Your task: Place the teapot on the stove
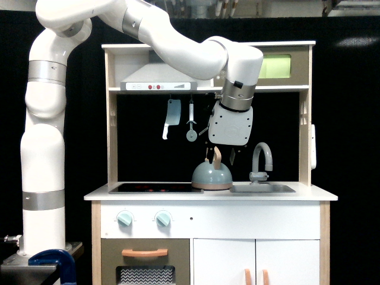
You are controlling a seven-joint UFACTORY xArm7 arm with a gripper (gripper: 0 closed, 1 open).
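The grey-blue teapot stands upright on the counter between the stove's right end and the sink; I cannot tell whether its base overlaps the stove. Its light-wood handle points up. The black stove lies flat on the exterior view's left of the teapot. My gripper hangs just above the teapot, open. Its dark fingers straddle the top of the handle, one on each side, without closing on it.
A grey sink basin with a curved faucet sits right of the teapot. A toy cleaver and a pizza cutter hang from the shelf behind. The hood and the wooden side posts bound the space.
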